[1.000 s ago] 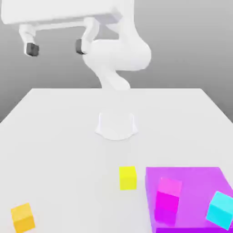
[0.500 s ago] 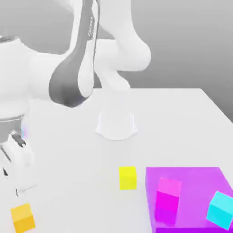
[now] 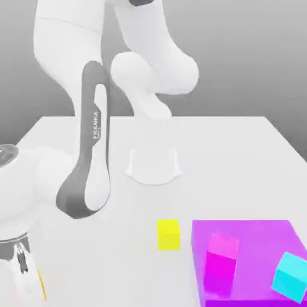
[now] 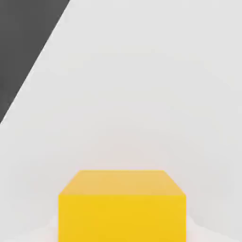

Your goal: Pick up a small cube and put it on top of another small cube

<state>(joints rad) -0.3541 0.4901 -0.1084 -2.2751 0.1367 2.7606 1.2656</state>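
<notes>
Gripper [image 3: 23,282] lowered to the table [image 3: 240,156] at the exterior view's near left corner, directly over the orange cube [image 4: 122,205]. Whether it is released or clenched cannot be told, since neither view shows this clearly. In the exterior view only a thin orange sliver shows beside the hand; in the hand view the cube sits close below the camera, resting on the table. Judged from this, the pick is not yet done: the cube is not lifted, and carrying and stacking remain. Away from the gripper, toward the exterior view's right, a yellow cube [image 3: 168,234] stands alone on the table; beyond it a purple block [image 3: 252,237] carries a pink cube [image 3: 220,264] and a cyan cube [image 3: 290,276]. The arm [image 3: 90,162] folds steeply down from its base [image 3: 153,165], wrist pointing at the table.
</notes>
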